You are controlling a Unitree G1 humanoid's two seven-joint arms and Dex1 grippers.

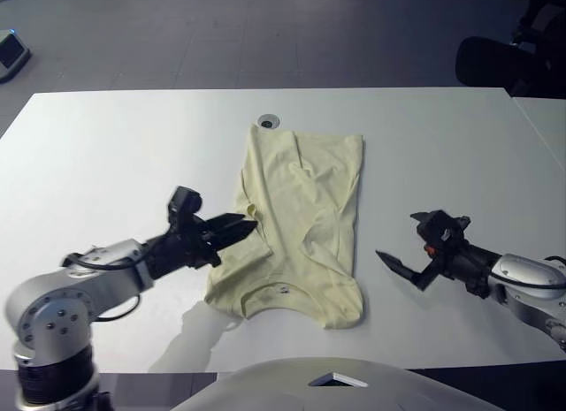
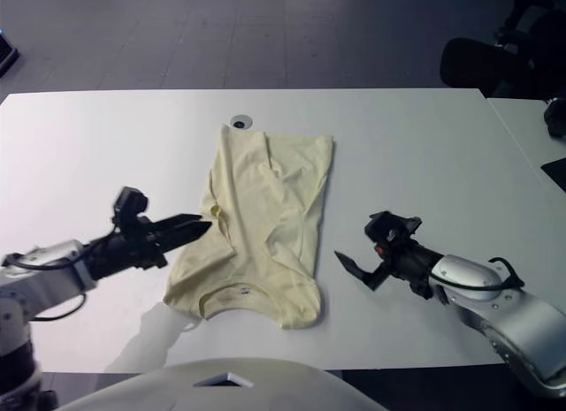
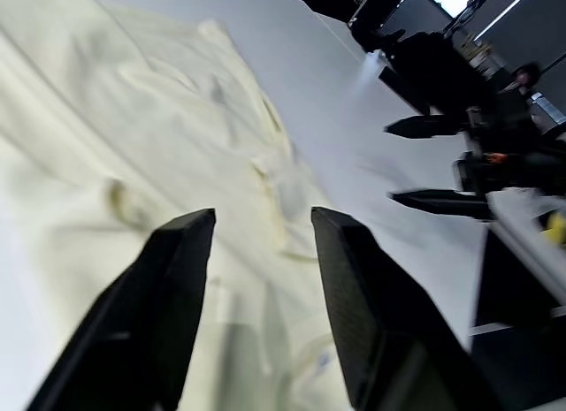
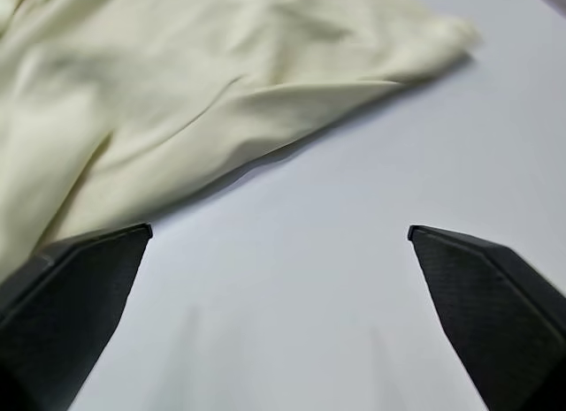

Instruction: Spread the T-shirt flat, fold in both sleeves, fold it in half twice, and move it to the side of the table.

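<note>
White table (image 1: 106, 146) carries the pale yellow T-shirt (image 1: 301, 208) at its middle, collar end toward the robot and far hem just short of a round grommet (image 1: 268, 121). The cloth lies long and narrow, creased, with its sides apparently turned in. Left gripper (image 1: 246, 224) hovers over the T-shirt's left edge, jaws part open and empty, while right gripper (image 1: 397, 237) stands off its right edge, jaws wide and empty. Treat the T-shirt as light, limp and prone to bunching, probably best pinched at its near corners, low against the table.
</note>
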